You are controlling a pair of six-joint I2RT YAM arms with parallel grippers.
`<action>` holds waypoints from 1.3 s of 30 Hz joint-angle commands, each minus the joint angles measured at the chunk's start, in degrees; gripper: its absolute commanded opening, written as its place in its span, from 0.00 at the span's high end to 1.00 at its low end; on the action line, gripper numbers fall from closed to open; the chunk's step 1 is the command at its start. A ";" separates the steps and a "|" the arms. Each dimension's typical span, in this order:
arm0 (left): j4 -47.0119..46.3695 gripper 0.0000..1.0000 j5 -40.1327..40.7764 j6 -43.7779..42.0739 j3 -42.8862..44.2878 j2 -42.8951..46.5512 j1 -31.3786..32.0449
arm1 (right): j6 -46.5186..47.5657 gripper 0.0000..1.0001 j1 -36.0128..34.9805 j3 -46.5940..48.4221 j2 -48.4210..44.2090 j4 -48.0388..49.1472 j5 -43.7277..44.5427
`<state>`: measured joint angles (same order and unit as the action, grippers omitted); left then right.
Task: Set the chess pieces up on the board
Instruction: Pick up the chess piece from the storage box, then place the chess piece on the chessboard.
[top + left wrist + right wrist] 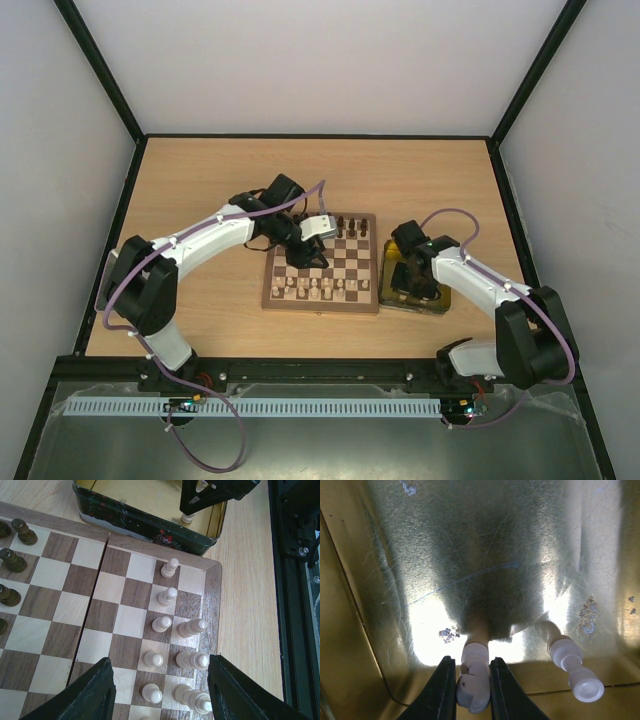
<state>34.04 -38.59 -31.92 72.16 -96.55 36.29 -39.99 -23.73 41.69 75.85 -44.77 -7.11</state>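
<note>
A pale chess piece point(473, 680) is clamped in the right claw point(472, 664) inside the gold tin point(365, 580), with a second piece point(572, 670) lying just right of it. The left claw point(161, 666), fingers apart, hangs over the board point(125, 625), with pale pawns point(161, 624) between and beyond its fingers.

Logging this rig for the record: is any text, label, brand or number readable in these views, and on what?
No readable text in any view.
On the wall of the tin: a printed picture pattern only; any lettering is too blurred to read.
On the board and the cream piece in the right end effector: no markings visible.
</note>
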 commanded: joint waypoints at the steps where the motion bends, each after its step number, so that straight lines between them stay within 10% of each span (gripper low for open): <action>1: 0.04 0.47 -0.92 -0.07 0.29 1.71 -0.43 | 0.56 0.90 0.26 3.01 -0.70 -3.32 2.65; 28: -0.02 0.47 -0.82 -0.42 -0.08 1.54 -0.65 | 2.12 0.92 -0.58 14.58 -0.17 -11.00 4.61; 39: -0.17 0.47 -1.44 -0.87 -2.37 4.34 -4.73 | -5.49 0.92 -12.19 18.59 1.53 -10.60 4.15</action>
<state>33.61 -38.61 -31.94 71.05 -95.50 33.61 -41.65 -32.77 58.39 76.23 -53.82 -3.33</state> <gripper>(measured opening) 0.534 0.103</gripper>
